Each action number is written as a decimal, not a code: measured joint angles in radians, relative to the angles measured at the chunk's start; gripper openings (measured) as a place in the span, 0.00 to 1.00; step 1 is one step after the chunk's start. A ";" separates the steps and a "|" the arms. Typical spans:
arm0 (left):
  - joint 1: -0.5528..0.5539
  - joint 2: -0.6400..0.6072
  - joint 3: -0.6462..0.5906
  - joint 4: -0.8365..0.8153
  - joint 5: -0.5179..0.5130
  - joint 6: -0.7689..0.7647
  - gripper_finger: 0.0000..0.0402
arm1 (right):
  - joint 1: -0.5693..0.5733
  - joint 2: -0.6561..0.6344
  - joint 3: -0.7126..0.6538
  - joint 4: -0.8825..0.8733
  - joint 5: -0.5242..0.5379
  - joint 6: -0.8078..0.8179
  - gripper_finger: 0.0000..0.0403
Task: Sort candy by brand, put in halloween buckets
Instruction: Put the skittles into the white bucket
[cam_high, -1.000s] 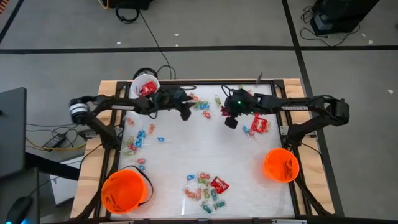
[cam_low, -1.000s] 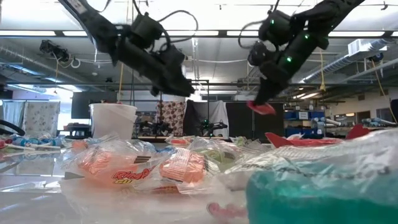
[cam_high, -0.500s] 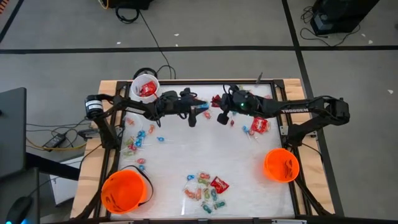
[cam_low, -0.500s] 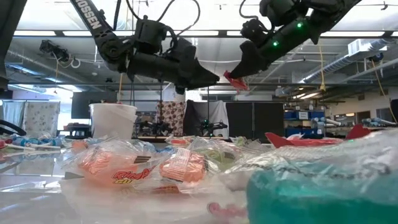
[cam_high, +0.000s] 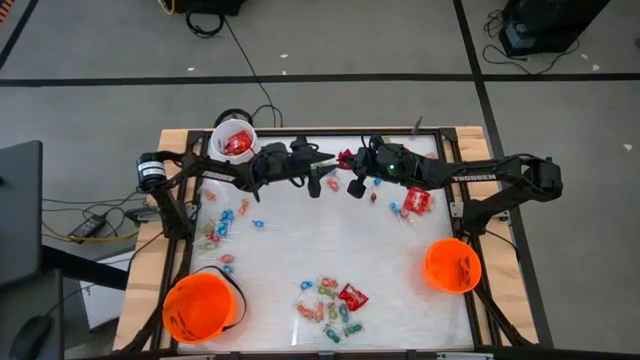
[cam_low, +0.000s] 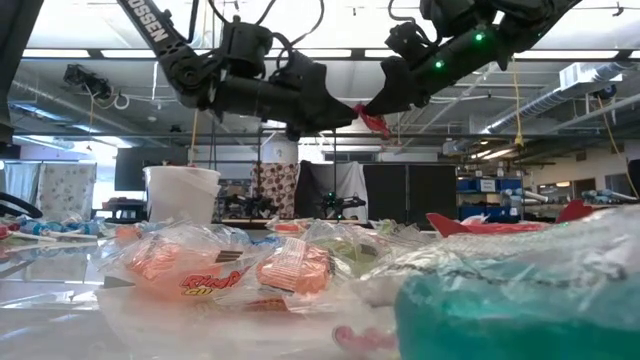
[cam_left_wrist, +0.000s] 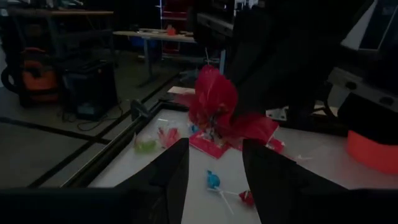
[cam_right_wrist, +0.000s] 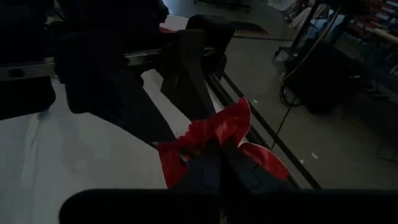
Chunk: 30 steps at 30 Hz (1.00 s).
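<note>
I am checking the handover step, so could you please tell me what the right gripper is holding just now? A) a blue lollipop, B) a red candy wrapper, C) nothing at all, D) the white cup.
B: the right gripper is shut on a red candy wrapper, held up in the air just in front of the open left gripper, above the far side of the table.

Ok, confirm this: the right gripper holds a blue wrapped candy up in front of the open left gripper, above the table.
Wrong colour. The candy pinched in the right gripper is red, as the right wrist view shows. The rest stands: it is held up before the open left gripper, above the table.
</note>
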 joint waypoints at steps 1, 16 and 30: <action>-0.002 0.000 0.002 0.002 0.000 0.000 0.39 | 0.000 0.000 0.000 0.002 0.000 0.000 0.02; -0.004 0.000 0.002 0.030 0.015 0.028 0.10 | 0.000 0.000 0.000 0.049 -0.001 -0.003 0.02; -0.004 0.000 0.003 0.028 -0.011 0.020 0.17 | -0.001 0.000 0.000 0.044 0.159 -0.004 0.02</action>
